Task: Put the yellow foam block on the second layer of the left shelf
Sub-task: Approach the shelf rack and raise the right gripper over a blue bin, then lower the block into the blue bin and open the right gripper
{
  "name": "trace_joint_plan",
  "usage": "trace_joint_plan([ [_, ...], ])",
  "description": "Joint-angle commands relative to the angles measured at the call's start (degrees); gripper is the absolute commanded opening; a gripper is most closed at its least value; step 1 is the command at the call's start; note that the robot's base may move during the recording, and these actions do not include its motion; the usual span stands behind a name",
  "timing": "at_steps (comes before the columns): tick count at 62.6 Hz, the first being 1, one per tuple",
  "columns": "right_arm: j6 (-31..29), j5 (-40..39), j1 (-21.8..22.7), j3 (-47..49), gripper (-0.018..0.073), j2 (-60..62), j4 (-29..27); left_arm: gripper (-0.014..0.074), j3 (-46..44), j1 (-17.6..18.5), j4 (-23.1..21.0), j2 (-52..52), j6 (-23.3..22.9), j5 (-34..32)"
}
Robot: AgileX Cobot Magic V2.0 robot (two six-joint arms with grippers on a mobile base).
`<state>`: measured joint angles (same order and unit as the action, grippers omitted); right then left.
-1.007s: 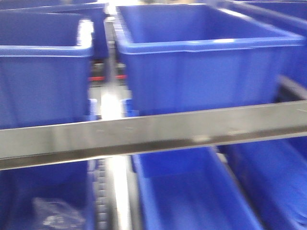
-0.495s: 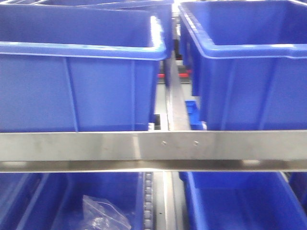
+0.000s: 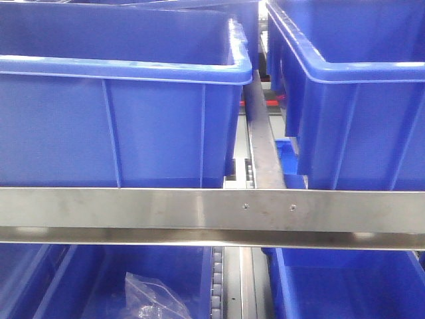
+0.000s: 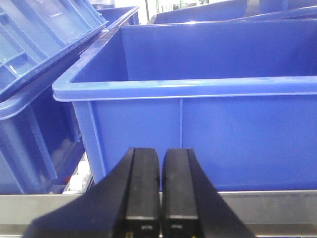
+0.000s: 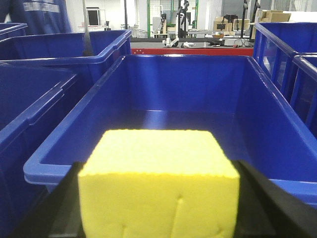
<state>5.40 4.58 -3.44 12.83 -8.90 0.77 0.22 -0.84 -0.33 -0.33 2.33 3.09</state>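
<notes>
The yellow foam block point(image 5: 158, 183) fills the lower part of the right wrist view, squeezed between the two black fingers point(image 5: 64, 203) of my right gripper point(image 5: 158, 198), which is shut on it. It hangs just in front of the near rim of an empty blue bin point(image 5: 183, 99). In the left wrist view my left gripper point(image 4: 160, 188) is open with nothing in it, its two black fingers slightly apart, facing the front wall of another blue bin point(image 4: 208, 134) on the shelf. Neither gripper nor the block appears in the front view.
A steel shelf rail point(image 3: 212, 216) runs across the front view, with blue bins above it, left point(image 3: 113, 113) and right point(image 3: 352, 106). Lower bins sit below; the left one holds a clear plastic bag point(image 3: 156, 296). A roller track point(image 3: 262, 153) runs between bins. A tilted blue bin point(image 4: 29, 59) lies left.
The front view has swung: the bins and the gap between them have shifted rightward in frame, and the steel rail now lies level and sharp instead of slanted and blurred.
</notes>
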Motion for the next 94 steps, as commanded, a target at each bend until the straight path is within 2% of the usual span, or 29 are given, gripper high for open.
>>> trace_joint_plan([
  [1, -0.2, -5.3, 0.4, 1.7, 0.0454, -0.5, -0.1, 0.0124, 1.4, -0.1, -0.3, -1.2, -0.2, -4.7],
  [50, -0.2, -6.6, 0.4, 2.8, 0.0438, -2.7, -0.1, 0.0124, 1.4, -0.1, -0.3, -1.2, -0.2, -4.7],
  [63, -0.2, -6.4, 0.4, 12.9, 0.0358, -18.3, -0.1, 0.0124, 1.4, -0.1, -0.3, -1.2, -0.2, -4.7],
  [82, -0.2, -11.8, 0.4, 28.5, 0.0359, -45.7, -0.1, 0.0124, 1.4, -0.1, -0.3, -1.2, -0.2, -4.7],
  [94, -0.2, -12.9, 0.4, 34.9, 0.0365, -57.4, -0.1, 0.0124, 1.4, -0.1, -0.3, -1.2, -0.2, -4.7],
])
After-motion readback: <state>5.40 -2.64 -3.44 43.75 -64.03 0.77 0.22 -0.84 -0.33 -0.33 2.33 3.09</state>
